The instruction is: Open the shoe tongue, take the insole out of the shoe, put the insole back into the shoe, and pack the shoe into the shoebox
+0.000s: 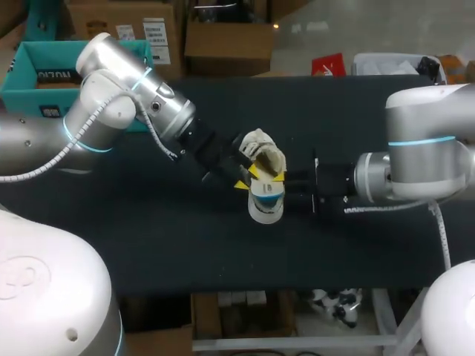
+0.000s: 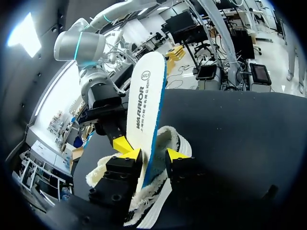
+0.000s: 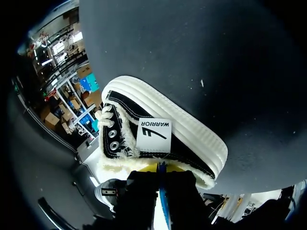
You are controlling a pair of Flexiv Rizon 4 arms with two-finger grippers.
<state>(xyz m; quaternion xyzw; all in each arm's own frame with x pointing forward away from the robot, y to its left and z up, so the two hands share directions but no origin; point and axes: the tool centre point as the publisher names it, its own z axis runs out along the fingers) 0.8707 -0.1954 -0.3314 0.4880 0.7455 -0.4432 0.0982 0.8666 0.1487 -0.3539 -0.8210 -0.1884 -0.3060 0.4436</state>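
While the fleece-lined sneaker sits near the middle of the black table, the left gripper reaches in from ten o'clock. Its fingers are closing on the white, blue-edged insole from both sides. The insole stands upright, its lower end inside the shoe's mouth, so it is only partly out. From three o'clock the right gripper is closed narrowly on the edge of the insole, holding it upright. A teal box, likely the shoebox, sits well apart at ten o'clock.
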